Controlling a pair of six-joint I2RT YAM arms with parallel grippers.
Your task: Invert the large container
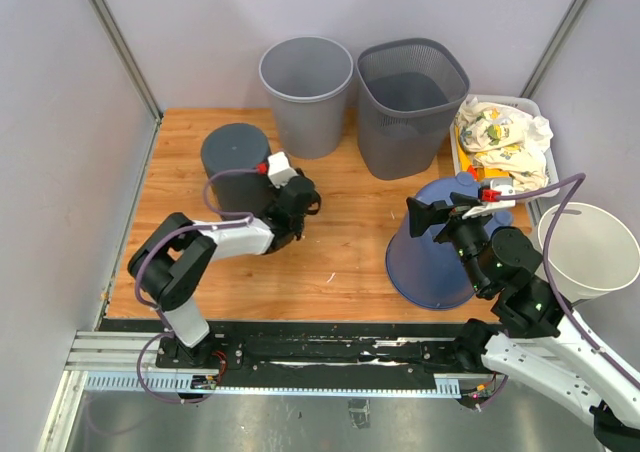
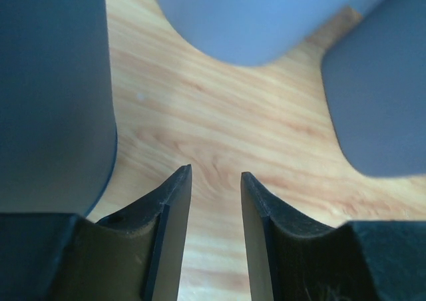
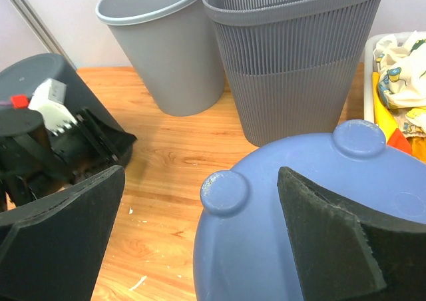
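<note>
On the right half of the bench (image 1: 340, 262), the blue container (image 1: 440, 267) stands upside down with its round feet up. The right hand (image 3: 200, 178) spreads wide over the container's top and grips nothing. The left hand (image 2: 216, 174) sits low beside the dark inverted bin (image 1: 232, 157), fingers narrowly apart and holding nothing. 2 grey bins (image 1: 307, 77) stand at the far edge.
</note>
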